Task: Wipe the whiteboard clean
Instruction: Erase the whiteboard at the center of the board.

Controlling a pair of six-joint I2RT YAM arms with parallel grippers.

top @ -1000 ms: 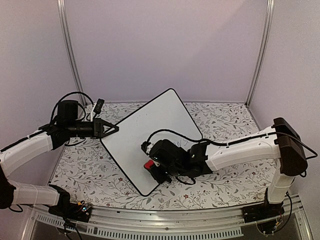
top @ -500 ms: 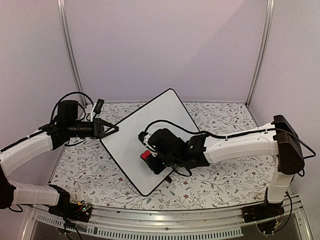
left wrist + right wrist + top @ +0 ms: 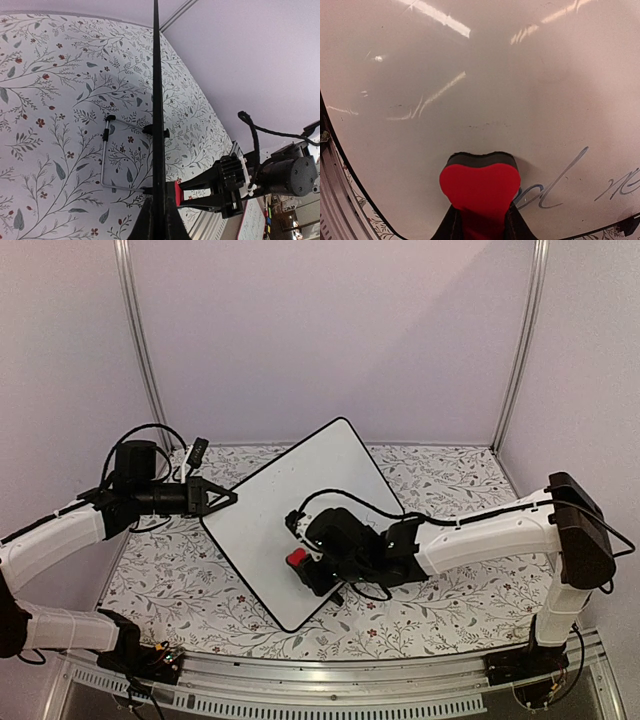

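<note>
Right hand (image 3: 481, 220) is pinching the eraser (image 3: 480, 186): press flat toward the writing (image 3: 555, 185); left hand (image 3: 159, 220) is clamping the board (image 3: 470, 75).

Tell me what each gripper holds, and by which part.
Left gripper: the whiteboard, clamped on its framed edge near the left corner. Right gripper: the red eraser, pinched at its red back end.

Seen from the right wrist, cannot read the grey handwriting (image 3: 555, 187) on the whiteboard (image 3: 470, 75) — runs off the frame toward 4 o'clock. Loses the lower half of the red eraser (image 3: 480, 187) between the fingers of the right pincer (image 3: 481, 222), themselves cropped at 6 o'clock. From above, too small to make out any writing. From the left wrist, shows the whiteboard edge-on only — face unseen; left pincer (image 3: 155, 215) cropped at 6 o'clock.
</note>
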